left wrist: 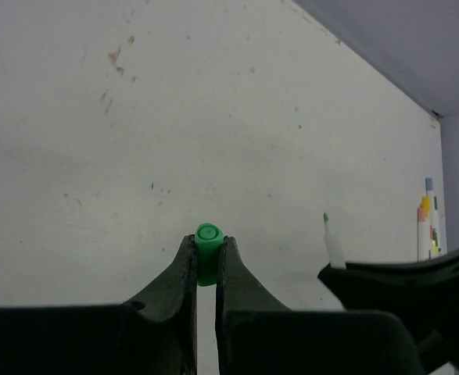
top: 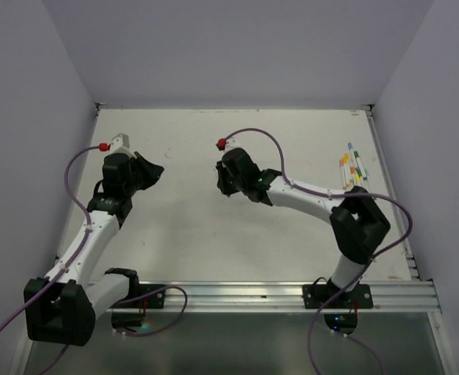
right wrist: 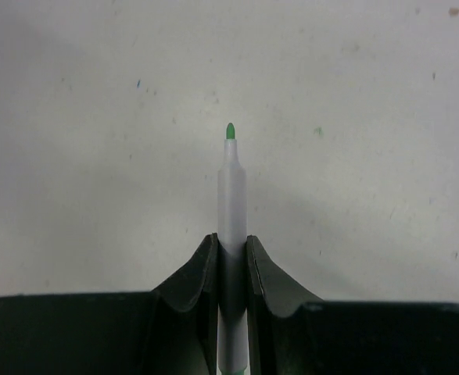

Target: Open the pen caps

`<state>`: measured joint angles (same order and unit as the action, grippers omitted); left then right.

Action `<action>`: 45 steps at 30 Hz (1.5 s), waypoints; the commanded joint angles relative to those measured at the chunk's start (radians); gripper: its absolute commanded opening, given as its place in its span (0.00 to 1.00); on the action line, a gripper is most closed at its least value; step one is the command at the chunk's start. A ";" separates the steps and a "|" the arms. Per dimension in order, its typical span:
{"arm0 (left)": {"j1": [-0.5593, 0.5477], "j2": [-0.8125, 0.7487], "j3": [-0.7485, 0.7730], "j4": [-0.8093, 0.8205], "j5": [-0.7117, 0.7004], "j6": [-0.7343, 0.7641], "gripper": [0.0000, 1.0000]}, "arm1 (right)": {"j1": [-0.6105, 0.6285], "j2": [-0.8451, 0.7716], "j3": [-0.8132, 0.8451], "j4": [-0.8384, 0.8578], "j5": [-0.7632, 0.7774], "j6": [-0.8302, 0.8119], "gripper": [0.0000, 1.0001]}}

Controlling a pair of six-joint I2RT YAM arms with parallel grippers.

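Observation:
My left gripper (top: 152,170) is shut on a short green pen cap (left wrist: 208,234), which stands out from between the fingertips in the left wrist view, where the gripper (left wrist: 207,248) is held above the white table. My right gripper (top: 223,181) is shut on a white-barrelled pen (right wrist: 231,187) with its bare green tip pointing away from the fingers; in the right wrist view the gripper (right wrist: 231,246) clamps the barrel. That pen also shows in the left wrist view (left wrist: 334,244). The cap and pen are apart, with a gap between the two grippers.
Several more capped white pens (top: 351,166) lie side by side near the table's back right edge, and they also show in the left wrist view (left wrist: 427,226). Grey walls enclose the table on three sides. A metal rail (top: 252,297) runs along the near edge.

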<state>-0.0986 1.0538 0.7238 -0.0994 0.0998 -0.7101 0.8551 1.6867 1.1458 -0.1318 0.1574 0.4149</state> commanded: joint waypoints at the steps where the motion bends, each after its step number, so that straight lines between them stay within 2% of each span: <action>1: 0.004 -0.012 -0.101 -0.019 0.060 0.031 0.00 | -0.025 0.169 0.237 -0.072 -0.035 -0.146 0.00; 5: 0.004 0.026 -0.138 0.003 0.081 0.021 0.00 | -0.054 0.344 0.437 -0.080 -0.038 -0.251 0.00; 9: 0.004 0.074 -0.132 0.017 0.084 0.024 0.00 | -0.088 0.491 0.619 -0.103 -0.073 -0.260 0.00; 17: 0.004 0.216 -0.124 0.079 0.070 0.020 0.00 | -0.103 0.643 0.749 -0.106 -0.098 -0.248 0.01; 21: 0.005 0.293 -0.118 0.128 0.072 0.012 0.00 | -0.114 0.688 0.782 -0.118 -0.097 -0.246 0.02; 29: 0.005 0.351 -0.167 0.184 0.046 -0.006 0.00 | -0.131 0.722 0.773 -0.112 -0.113 -0.249 0.13; 34: 0.005 0.354 -0.170 0.176 0.032 -0.011 0.13 | -0.133 0.719 0.761 -0.098 -0.122 -0.246 0.19; 39: 0.005 0.341 -0.188 0.175 0.017 -0.015 0.15 | -0.136 0.726 0.756 -0.103 -0.124 -0.243 0.26; 45: 0.005 0.350 -0.210 0.199 0.023 -0.018 0.16 | -0.139 0.716 0.712 -0.083 -0.130 -0.234 0.26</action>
<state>-0.0986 1.4055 0.5251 0.0437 0.1364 -0.7219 0.7258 2.4001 1.8904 -0.2161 0.0479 0.1822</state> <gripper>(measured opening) 0.163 0.256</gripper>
